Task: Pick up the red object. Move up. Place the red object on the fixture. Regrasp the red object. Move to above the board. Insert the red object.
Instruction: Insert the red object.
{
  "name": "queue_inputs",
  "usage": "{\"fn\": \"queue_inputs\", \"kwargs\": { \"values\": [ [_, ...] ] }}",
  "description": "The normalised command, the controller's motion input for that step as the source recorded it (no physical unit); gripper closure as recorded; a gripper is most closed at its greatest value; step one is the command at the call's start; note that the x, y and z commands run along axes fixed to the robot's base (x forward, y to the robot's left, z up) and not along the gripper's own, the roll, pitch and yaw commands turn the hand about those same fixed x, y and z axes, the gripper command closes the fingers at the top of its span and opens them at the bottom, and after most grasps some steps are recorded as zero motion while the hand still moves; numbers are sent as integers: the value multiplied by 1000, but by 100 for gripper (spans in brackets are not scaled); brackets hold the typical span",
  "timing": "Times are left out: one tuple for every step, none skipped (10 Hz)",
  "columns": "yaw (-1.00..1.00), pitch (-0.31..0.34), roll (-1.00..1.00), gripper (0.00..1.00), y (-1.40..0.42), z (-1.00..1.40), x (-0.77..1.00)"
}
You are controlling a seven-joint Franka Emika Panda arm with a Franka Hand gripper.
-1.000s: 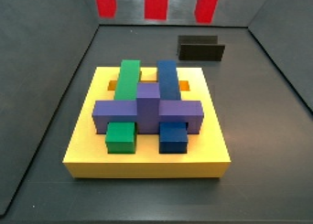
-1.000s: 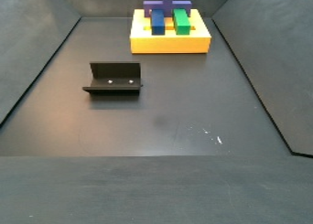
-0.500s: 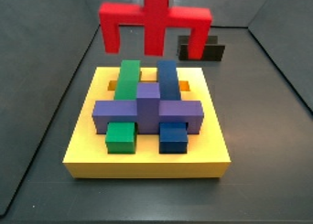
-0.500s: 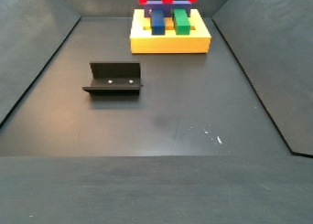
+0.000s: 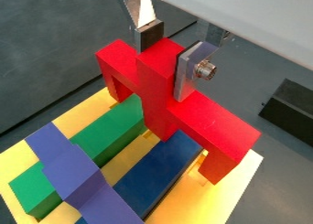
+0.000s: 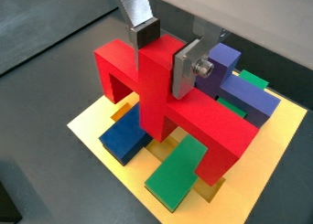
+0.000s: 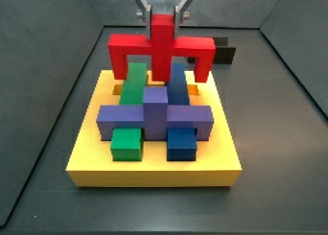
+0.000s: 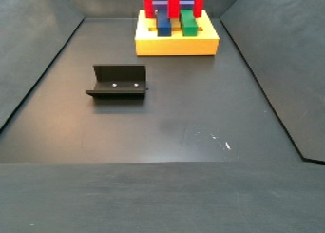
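The gripper (image 7: 161, 15) is shut on the central upright bar of the red object (image 7: 160, 49), a bright red cross-shaped block with two downward stubs. In both wrist views the silver fingers clamp this bar from two sides (image 5: 171, 52) (image 6: 167, 52). The red object (image 8: 174, 3) hangs low over the far end of the yellow board (image 7: 153, 168), its stubs outside the green block (image 7: 133, 81) and the blue block (image 7: 175, 81). I cannot tell whether it touches the board. The purple block (image 7: 155, 114) lies across the near part.
The dark fixture (image 8: 118, 82) stands on the grey floor away from the board (image 8: 178, 48); in a side view it is partly hidden behind the red object (image 7: 227, 55). Grey walls enclose the floor on the sides.
The gripper with the red object has come down from the top of the view to just over the far end of the board.
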Motion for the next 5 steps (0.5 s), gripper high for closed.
{"fn": "queue_inputs", "kwargs": {
  "values": [
    [14,-173,-63,100,34,0,-183],
    [0,-227,-94,100,83,-120,-254],
    [0,-219,-109,100,120,-86,-294],
    [0,-184,-114,100,51,-80,-157],
    [3,-107,-70,100,0,-149,0]
  ]
}}
